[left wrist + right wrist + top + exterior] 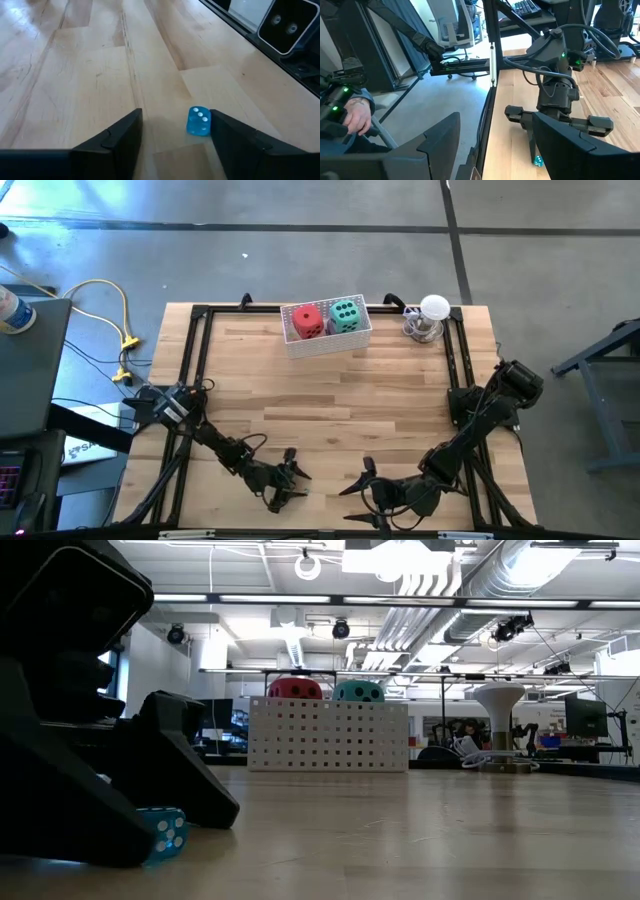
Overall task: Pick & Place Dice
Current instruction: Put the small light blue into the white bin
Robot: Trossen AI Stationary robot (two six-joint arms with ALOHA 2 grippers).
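Note:
A small clear-blue die with white pips [199,121] lies on the wooden table near its front edge; it also shows in the low view [165,832] and the right wrist view [538,161]. My left gripper [175,135] is low over the table and open, one finger on each side of the die, which sits close against one finger [225,135]. A red die [307,319] and a teal-green die [345,314] sit in the white basket [327,342] at the far middle. My right gripper [358,480] hangs open above the near edge, holding nothing. My left gripper comes at the blue die nearly level, slanting down toward the table. The die's side [207,122] stands right against one finger, with a wide gap to the other. Whether that finger touches it, I cannot tell. The die rests flat on the table.
A white ball-topped metal stand [432,317] is at the far right corner. Black frame rails [196,350] run along the table's edges. Beyond the table's left side, a person's hand [357,117] shows in the right wrist view. Bare wood lies between the grippers and the basket.

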